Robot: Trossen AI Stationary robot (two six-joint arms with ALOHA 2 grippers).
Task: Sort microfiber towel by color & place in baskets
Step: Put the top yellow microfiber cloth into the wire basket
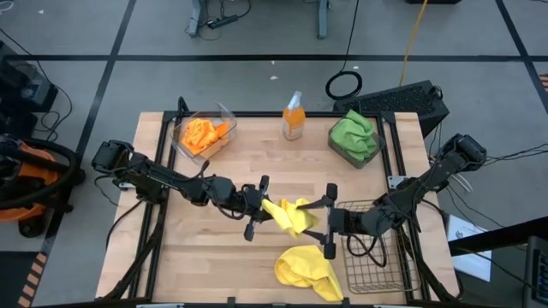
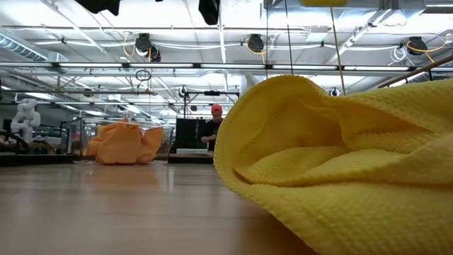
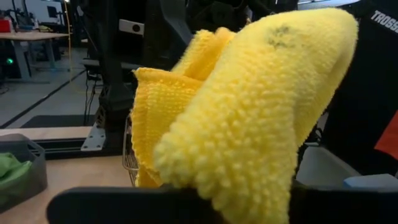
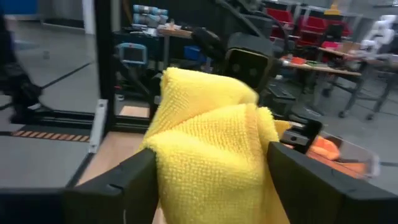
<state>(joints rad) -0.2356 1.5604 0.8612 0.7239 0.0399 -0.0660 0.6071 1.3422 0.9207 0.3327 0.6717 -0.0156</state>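
Observation:
A yellow towel (image 1: 289, 216) hangs in the air over the table's middle, between my two grippers. My left gripper (image 1: 264, 208) comes from the left and is shut on it. My right gripper (image 1: 319, 219) faces it from the right, open, with one finger on either side of the towel (image 4: 211, 155). A second yellow towel (image 1: 308, 269) lies crumpled on the table near the front edge. The clear basket (image 1: 224, 115) holds orange towels (image 1: 204, 134). The dark basket (image 1: 344, 152) holds green towels (image 1: 354, 130). The wire mesh basket (image 1: 372, 252) stands at the right. My left gripper holds the yellow towel by its left end (image 1: 272, 207), coming level from the table's left. The bunched cloth (image 3: 249, 124) hides the place of contact. The towel is lifted clear of the table. My right gripper's fingers (image 4: 134, 180) flank the cloth; whether they touch it, I cannot tell.
An orange spray bottle (image 1: 294, 116) stands at the far edge between the clear and dark baskets. The wire basket sits right under my right arm. Bare wood (image 1: 197, 248) shows at the near left. A person (image 2: 212, 131) stands far behind the table.

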